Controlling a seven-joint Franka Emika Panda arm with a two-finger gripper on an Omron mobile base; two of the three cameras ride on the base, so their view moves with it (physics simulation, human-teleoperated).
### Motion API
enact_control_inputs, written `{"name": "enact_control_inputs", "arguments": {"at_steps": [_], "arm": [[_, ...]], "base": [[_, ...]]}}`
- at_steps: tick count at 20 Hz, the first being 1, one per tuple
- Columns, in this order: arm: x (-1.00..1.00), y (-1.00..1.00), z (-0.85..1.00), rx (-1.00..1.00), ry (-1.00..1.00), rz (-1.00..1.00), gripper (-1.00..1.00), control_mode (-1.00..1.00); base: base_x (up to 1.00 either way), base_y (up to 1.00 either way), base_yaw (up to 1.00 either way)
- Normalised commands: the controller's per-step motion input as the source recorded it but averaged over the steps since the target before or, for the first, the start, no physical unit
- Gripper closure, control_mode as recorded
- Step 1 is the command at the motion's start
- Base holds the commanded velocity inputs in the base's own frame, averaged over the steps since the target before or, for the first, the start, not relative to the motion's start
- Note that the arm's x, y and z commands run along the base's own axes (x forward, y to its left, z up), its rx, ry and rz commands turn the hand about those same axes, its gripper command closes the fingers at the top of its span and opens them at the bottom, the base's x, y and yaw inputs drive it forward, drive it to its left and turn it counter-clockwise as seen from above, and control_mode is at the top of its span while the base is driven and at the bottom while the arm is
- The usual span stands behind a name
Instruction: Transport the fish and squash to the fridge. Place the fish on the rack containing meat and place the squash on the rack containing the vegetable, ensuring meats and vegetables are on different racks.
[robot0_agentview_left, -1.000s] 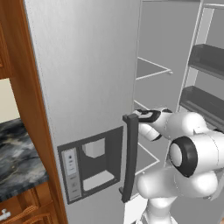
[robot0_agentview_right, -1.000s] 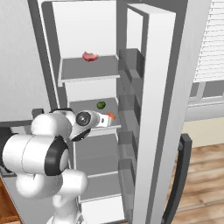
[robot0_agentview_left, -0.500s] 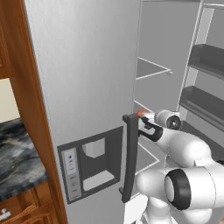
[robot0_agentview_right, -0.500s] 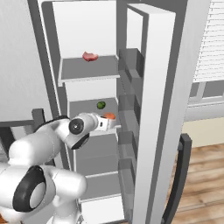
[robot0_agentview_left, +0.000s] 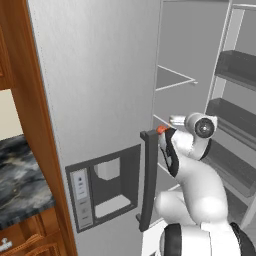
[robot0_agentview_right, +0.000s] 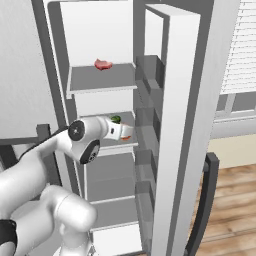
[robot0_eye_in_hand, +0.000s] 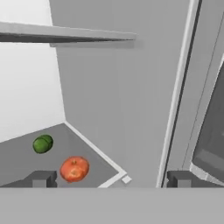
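Surroundings: the tall grey side-by-side fridge (robot0_agentview_right: 175, 100) stands open, its closed door with the dispenser panel (robot0_agentview_left: 102, 187) and a dark vertical handle (robot0_agentview_left: 148, 180) to the left of the arm; wooden cabinetry and a dark marbled surface (robot0_agentview_left: 20, 185) lie further left.
In the way: the dark handle stands just in front of the arm's wrist in the left base view; the open door's grey bins (robot0_agentview_left: 237, 67) line the right side.
Upper rack: a pale flat shelf (robot0_agentview_right: 100, 80) carries a small pink-red piece of meat (robot0_agentview_right: 103, 64).
Middle rack: a small round green vegetable (robot0_eye_in_hand: 42, 144) lies near the back; the round, smooth orange-red squash (robot0_eye_in_hand: 74, 169) rests on the same pale shelf (robot0_eye_in_hand: 94, 153), just beside it but apart, nearer the front edge.
Arm pose: the white arm stretches forward from the base, the wrist level with the middle rack, the hand reaching into the compartment.
Claw: the claw (robot0_eye_in_hand: 109, 178) is released, its two dark tips spread wide over the shelf's front edge, the squash lying by the left tip and free of both.
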Motion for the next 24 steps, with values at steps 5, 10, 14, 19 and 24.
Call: {"name": "enact_control_inputs", "arguments": {"at_steps": [5, 10, 14, 19, 24], "arm": [[-0.51, 0.09, 0.92, 0.04, 0.05, -0.07, -1.0, -1.0], [-0.98, 0.12, 0.46, 0.1, 0.01, -0.01, -1.0, -1.0], [-1.0, 0.28, 0.34, 0.1, 0.0, 0.0, -1.0, -1.0], [-0.84, 0.31, 0.46, 0.06, 0.02, 0.0, -1.0, -1.0], [-0.23, 0.21, 0.48, 0.08, 0.15, 0.08, -1.0, -1.0]], "base": [[0.0, 0.0, 0.0], [0.0, 0.0, 0.0], [0.0, 0.0, 0.0], [0.0, 0.0, 0.0], [0.0, 0.0, 0.0]]}}
